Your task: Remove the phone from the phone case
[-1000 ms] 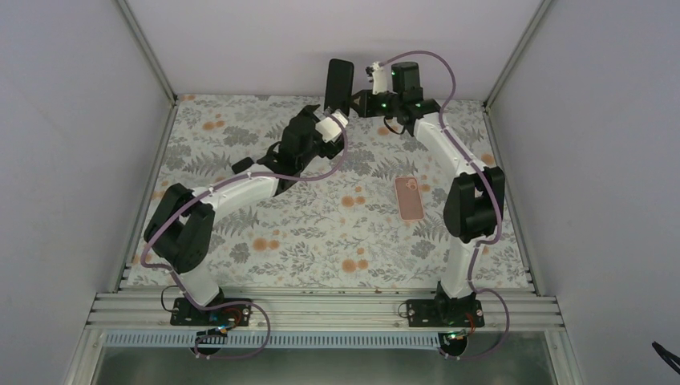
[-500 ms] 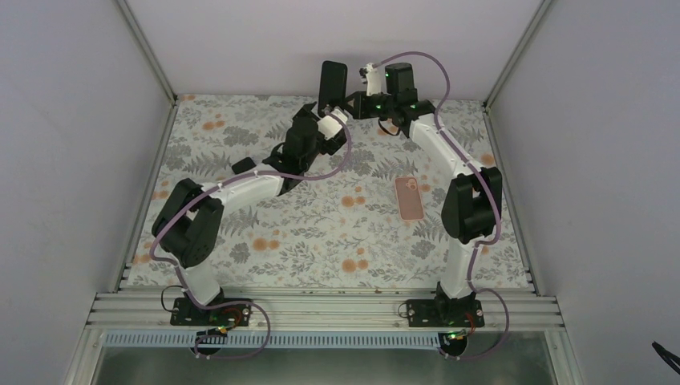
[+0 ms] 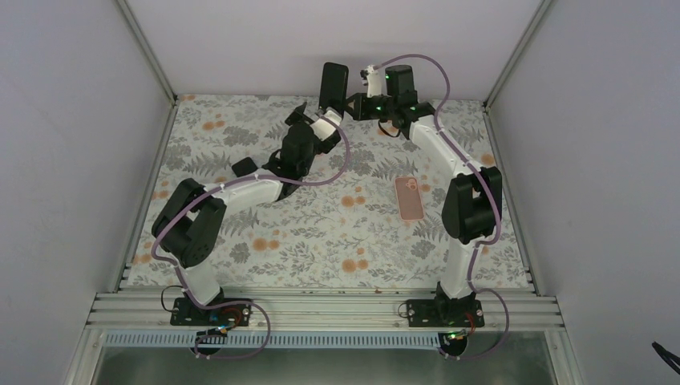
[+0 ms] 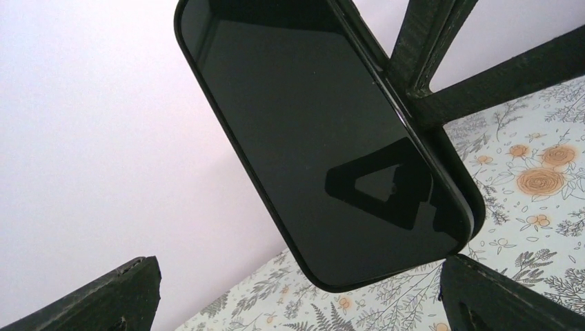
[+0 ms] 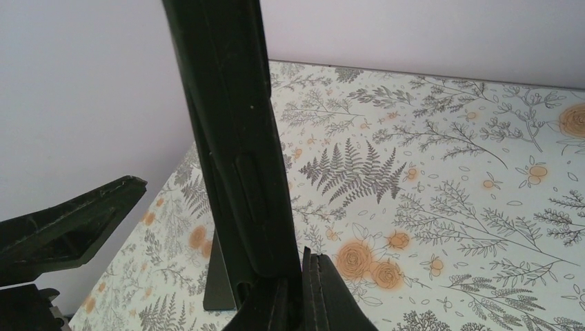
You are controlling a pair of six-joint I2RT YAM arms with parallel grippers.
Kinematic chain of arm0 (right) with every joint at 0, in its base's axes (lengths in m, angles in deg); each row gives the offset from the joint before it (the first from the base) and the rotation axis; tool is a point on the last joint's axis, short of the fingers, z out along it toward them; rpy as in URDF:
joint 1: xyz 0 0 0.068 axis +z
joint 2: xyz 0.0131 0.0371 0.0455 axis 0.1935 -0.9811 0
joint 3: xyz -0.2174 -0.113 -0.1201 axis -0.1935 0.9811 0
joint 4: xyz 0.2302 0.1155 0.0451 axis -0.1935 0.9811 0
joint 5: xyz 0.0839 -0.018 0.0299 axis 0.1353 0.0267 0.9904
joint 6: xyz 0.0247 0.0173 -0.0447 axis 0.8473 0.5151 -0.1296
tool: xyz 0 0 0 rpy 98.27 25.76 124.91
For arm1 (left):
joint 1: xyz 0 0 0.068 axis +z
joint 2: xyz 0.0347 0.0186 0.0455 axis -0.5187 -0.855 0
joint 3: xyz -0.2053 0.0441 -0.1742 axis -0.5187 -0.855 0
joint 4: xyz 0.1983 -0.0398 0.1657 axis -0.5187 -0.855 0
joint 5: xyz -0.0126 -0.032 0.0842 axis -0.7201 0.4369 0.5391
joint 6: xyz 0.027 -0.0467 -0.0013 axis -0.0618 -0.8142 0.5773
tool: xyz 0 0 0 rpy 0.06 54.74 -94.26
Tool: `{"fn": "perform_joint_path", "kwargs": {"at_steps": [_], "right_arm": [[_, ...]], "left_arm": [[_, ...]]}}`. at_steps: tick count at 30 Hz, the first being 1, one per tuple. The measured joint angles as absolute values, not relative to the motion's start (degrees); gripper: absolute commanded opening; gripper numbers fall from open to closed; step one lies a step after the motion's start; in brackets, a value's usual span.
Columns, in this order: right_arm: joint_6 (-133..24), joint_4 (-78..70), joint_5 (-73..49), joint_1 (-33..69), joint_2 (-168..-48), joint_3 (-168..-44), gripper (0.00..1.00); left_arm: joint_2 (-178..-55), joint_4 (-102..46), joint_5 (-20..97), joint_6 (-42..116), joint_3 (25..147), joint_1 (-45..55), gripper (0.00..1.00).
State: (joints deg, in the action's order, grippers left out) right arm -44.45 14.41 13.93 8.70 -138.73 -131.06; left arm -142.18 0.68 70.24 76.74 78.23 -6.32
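A black phone [image 3: 333,83] stands upright above the far middle of the table, with my right gripper [image 3: 353,105] shut on its right edge. Its dark glass [image 4: 324,138] fills the left wrist view. A thick black rim [image 5: 231,138] with moulded side buttons runs round it. I cannot tell whether that rim is the phone case. My left gripper [image 3: 309,116] is open just below and in front of the phone. Its fingers [image 4: 103,296] stand wide on either side of the phone's lower end and touch nothing. The right gripper's [image 5: 301,279] jaws are pressed together on the slab.
A pink phone-shaped slab [image 3: 410,198] with a camera hole lies flat on the flowered table [image 3: 321,233], right of centre beside the right arm. The white back wall [image 3: 265,40] is close behind the phone. Metal frame posts [image 3: 148,56] stand at the far corners.
The right gripper has carried the phone slightly left. The left arm has drawn a little left and down, its gripper staying open under the phone.
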Motion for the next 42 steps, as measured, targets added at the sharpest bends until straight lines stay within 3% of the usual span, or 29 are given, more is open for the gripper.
{"fn": "perform_joint_path", "kwargs": {"at_steps": [21,42], "right_arm": [[-43.5,14.4,14.5,8.7,-138.5,-130.9,0.03],[-43.0,12.7,13.9,8.7,-138.2,-129.9,0.03]], "left_arm": [[-142.2,0.9,68.6,76.5,78.3,-7.5,1.00],[-146.1,8.6,74.5,84.2,80.2,-8.5,1.00]]}}
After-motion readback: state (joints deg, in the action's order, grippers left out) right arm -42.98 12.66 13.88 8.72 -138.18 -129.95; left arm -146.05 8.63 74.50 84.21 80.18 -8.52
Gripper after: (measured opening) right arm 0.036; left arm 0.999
